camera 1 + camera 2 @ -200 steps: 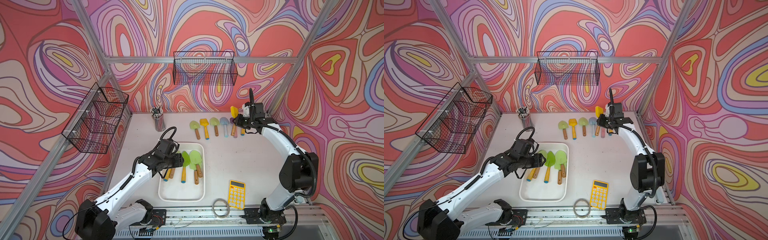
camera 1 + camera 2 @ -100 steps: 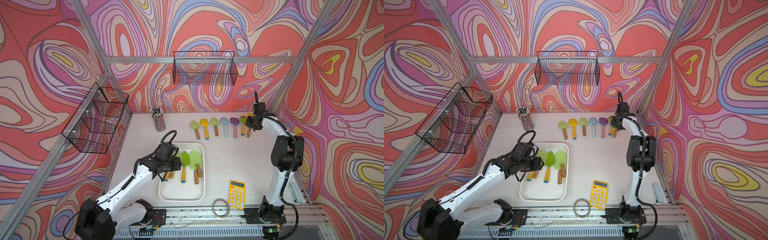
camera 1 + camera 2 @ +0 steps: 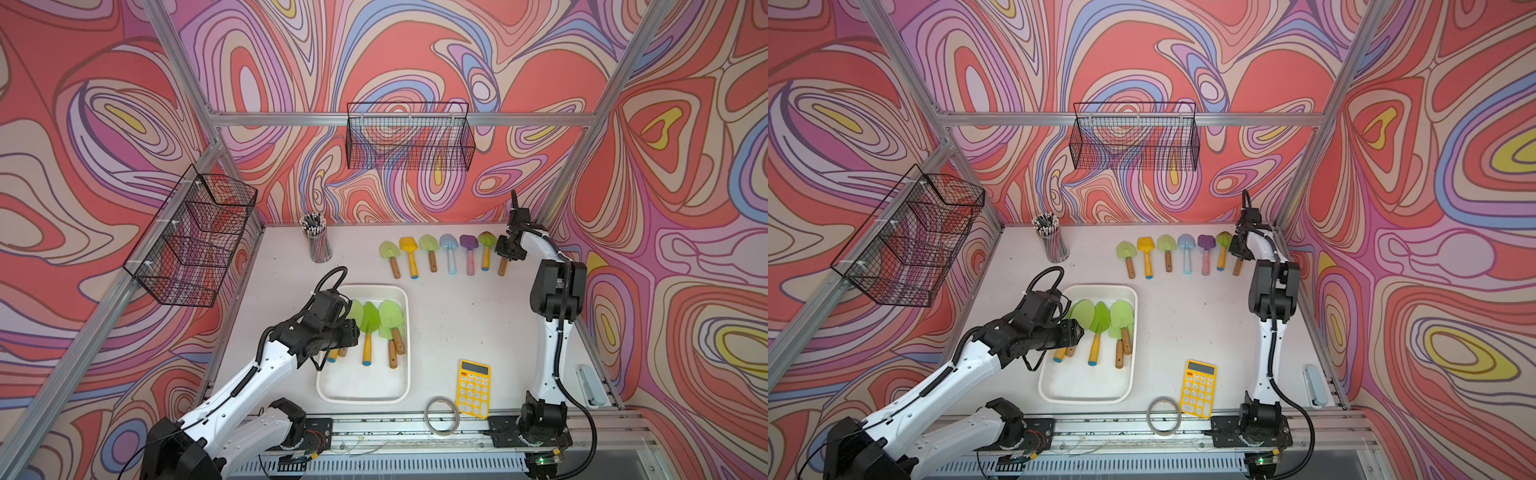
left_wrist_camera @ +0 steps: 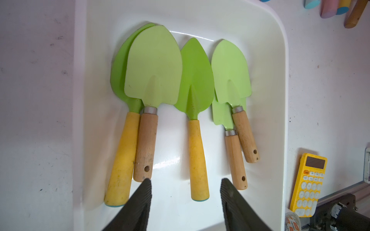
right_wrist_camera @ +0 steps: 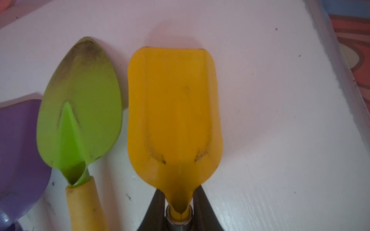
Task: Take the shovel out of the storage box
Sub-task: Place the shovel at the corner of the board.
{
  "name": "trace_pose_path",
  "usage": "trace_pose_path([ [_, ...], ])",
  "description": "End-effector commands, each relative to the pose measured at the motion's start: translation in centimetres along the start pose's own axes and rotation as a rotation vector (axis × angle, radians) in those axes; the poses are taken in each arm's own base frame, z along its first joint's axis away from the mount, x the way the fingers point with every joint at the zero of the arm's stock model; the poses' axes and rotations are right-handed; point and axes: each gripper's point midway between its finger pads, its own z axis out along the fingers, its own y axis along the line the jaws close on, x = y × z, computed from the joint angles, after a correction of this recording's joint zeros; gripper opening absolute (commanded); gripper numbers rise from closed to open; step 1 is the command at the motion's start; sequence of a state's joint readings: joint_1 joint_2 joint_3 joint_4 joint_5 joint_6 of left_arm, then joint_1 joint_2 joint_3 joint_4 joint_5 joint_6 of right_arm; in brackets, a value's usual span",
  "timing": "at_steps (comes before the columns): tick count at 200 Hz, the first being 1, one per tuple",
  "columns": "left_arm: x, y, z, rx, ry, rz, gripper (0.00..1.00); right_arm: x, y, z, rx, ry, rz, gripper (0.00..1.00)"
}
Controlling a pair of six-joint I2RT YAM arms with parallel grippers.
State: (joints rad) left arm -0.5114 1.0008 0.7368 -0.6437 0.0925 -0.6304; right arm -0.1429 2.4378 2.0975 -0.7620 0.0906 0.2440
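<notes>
R hand is being held clenched on yellow shovel neck, L hand released above green shovels in storage box.

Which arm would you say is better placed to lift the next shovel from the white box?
Left: the left tool hangs open over shovels in the box; the right tool grips a yellow shovel elsewhere.

shovels in storage box | calculator right of box | shovel row behind
</notes>
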Motion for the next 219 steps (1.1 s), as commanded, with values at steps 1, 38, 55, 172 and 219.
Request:
trace_pose_path([
  [1,1.0,0.8,-0.2,-0.025,0.025,-0.018,0.58,-0.3,-0.3,1.0,0.025,0.006,-0.011,0.13],
  [38,0.9,1.0,-0.6,-0.034,0.023,-0.020,0.59,-0.8,-0.1,2.7,0.024,0.008,-0.011,0.15],
  [55,0.9,1.0,-0.7,-0.036,0.025,-0.019,0.59,-1.0,0.0,3.4,0.018,0.009,-0.005,0.18],
  [172,-0.2,1.0,0.5,-0.093,0.040,0.027,0.57,-3.9,-0.1,-10.5,-0.079,-0.219,0.089,0.48],
  [219,-0.6,1.4,2.5,-0.171,0.062,0.056,0.50,-0.7,1.7,-18.2,-0.284,-0.308,0.189,0.46],
])
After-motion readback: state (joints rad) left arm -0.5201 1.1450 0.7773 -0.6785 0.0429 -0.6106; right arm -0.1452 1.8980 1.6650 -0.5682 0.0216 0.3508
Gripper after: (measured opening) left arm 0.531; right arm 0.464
